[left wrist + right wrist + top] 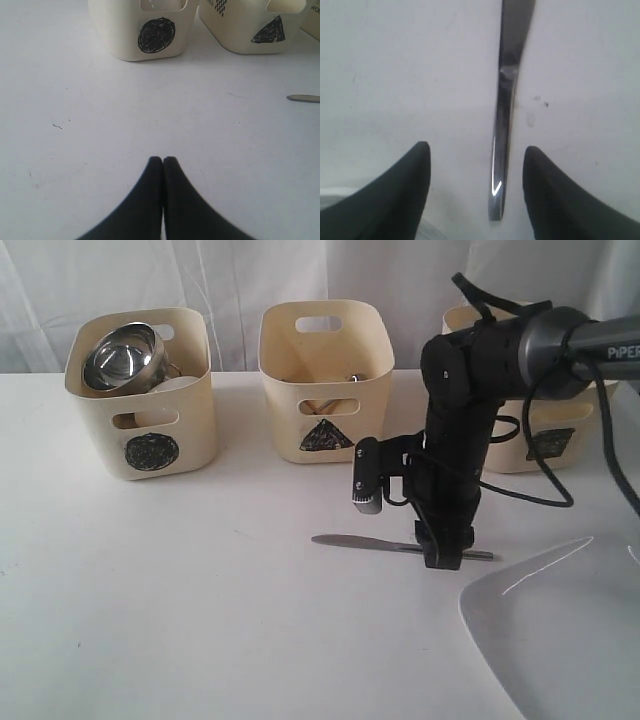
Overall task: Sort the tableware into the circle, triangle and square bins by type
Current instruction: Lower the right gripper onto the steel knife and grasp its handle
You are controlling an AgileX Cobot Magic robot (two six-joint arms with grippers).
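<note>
- Fingers (437,556) of your right gripper (445,562) point straight down onto the steel knife (365,542), towards its handle end. From the exterior view you cannot judge the gap between them.
- On the same view, the arm (560,340) carries the white lettering "PIPER".
- The knife lies flat on the white table (200,620), in front of the triangle bin (325,350) and outside all three bins.
- Each cream bin shows a black scribbled mark on its front. The circle bin (195,420) stands on the left with a steel bowl (122,358) tilted inside. The triangle bin is in the middle. The square bin (585,435) is on the right, partly hidden behind the arm.
- A large white plate (560,640) sits at the near right corner, just beside the knife's handle end.
- On the left wrist view, your left gripper (163,161) has its black fingers pressed together with nothing between them, above bare table.
- Ahead of it you see the circle and triangle marks, a small checkered patch on the triangle bin's side, and a bit of print on the third bin that is too cropped to read. One end of the knife just enters at the edge.
- On the right wrist view, the fingers stand well apart, with the knife's slim, shiny handle lying lengthwise between them, nearer to one finger. Neither finger touches it.
</note>
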